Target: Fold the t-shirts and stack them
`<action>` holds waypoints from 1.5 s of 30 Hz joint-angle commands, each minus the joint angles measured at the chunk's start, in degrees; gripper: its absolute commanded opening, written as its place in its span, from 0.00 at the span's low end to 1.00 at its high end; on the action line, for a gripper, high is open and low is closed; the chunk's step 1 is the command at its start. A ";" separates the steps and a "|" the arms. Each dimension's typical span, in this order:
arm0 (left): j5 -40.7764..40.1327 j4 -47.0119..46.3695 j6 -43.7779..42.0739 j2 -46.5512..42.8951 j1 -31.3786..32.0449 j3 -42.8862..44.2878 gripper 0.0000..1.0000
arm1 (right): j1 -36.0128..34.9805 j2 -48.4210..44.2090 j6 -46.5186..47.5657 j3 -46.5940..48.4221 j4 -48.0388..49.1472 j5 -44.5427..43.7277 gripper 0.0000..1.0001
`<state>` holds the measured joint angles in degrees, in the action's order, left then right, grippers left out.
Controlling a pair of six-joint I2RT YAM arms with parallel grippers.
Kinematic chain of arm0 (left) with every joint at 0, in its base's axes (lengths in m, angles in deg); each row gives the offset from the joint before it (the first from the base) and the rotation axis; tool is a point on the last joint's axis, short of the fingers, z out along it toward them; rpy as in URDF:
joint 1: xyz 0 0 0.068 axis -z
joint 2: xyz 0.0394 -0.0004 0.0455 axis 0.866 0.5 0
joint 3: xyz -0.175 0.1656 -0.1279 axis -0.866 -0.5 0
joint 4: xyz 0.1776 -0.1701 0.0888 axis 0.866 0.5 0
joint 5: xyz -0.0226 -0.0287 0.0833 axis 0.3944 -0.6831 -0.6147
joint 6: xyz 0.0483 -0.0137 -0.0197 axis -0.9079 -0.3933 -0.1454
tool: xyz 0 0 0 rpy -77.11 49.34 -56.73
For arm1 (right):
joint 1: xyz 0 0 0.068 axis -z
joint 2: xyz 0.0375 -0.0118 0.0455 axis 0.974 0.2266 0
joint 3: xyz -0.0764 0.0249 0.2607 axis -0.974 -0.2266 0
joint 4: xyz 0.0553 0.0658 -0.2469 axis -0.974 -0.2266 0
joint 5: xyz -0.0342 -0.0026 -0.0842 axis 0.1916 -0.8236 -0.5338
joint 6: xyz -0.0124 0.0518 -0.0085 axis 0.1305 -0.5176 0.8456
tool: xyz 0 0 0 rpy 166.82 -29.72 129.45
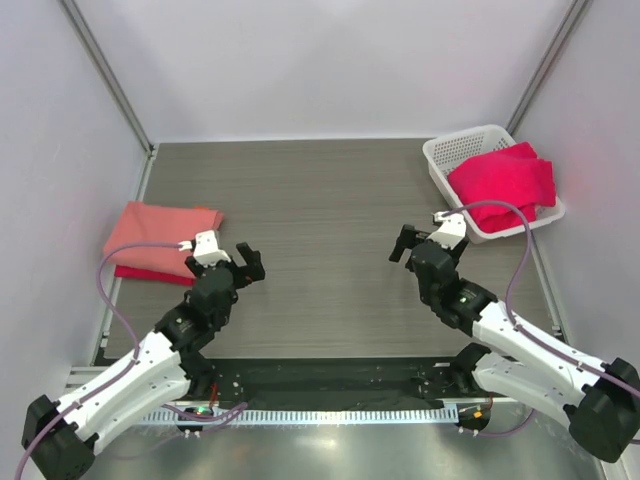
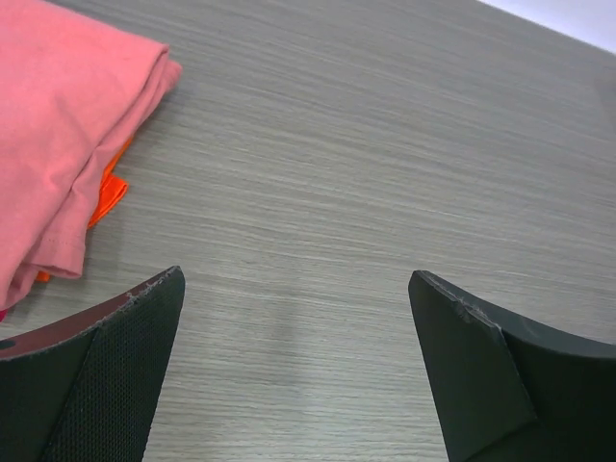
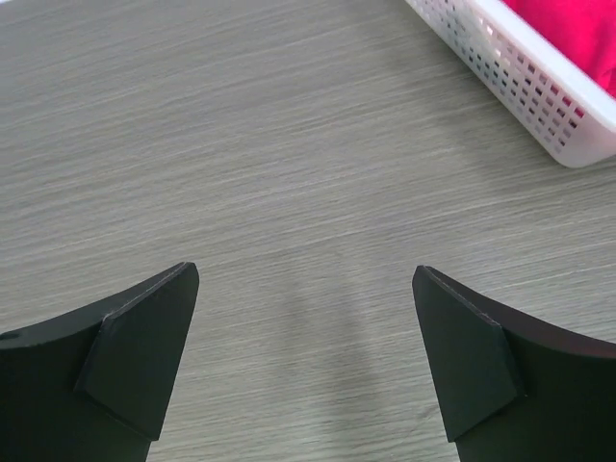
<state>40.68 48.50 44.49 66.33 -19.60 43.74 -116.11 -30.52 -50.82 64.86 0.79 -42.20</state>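
The left gripper [image 1: 249,263] hangs well above the table [image 1: 320,200] with its jaws spread wide and nothing between them; its wrist view shows only bare wood grain between the two dark fingers [image 2: 115,366]. Just to its left lies a folded pink shirt [image 1: 160,233], near the table's left edge, its rounded fold facing the gripper but not touching it. A red shirt [image 1: 138,272] lies under the pink one, showing as a thin strip along the near edge.

The right gripper [image 1: 399,246] is also spread wide and holds nothing, with plain table top under it. It points toward the middle of the table, well apart from the left gripper. Behind it and to its right, at the far right corner, a white plastic basket [image 1: 447,152] stands on the table. A crimson shirt [image 1: 505,178] lies bundled in the basket, heaped above the rim and draped over the far right side. In the right wrist view, the basket's corner and a patch of that cloth show at the upper right.
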 commanded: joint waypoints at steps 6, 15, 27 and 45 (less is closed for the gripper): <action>1.87 -4.70 -1.73 -5.08 0.03 -2.36 1.00 | -0.09 -7.42 -0.33 3.59 -2.77 -7.06 1.00; 2.39 1.81 6.53 4.91 0.03 6.42 0.99 | 22.39 2.83 -1.39 21.25 -15.07 7.03 0.99; 3.27 1.90 1.89 25.68 0.03 20.50 1.00 | 47.81 26.28 -10.35 37.95 -20.46 21.85 0.94; 3.89 -6.02 -0.76 17.23 0.03 12.76 1.00 | 49.13 43.37 -17.30 39.29 -12.20 18.42 0.37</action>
<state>45.90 44.57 44.19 82.70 -19.62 55.21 -67.28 13.36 -66.05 103.74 -15.43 -21.89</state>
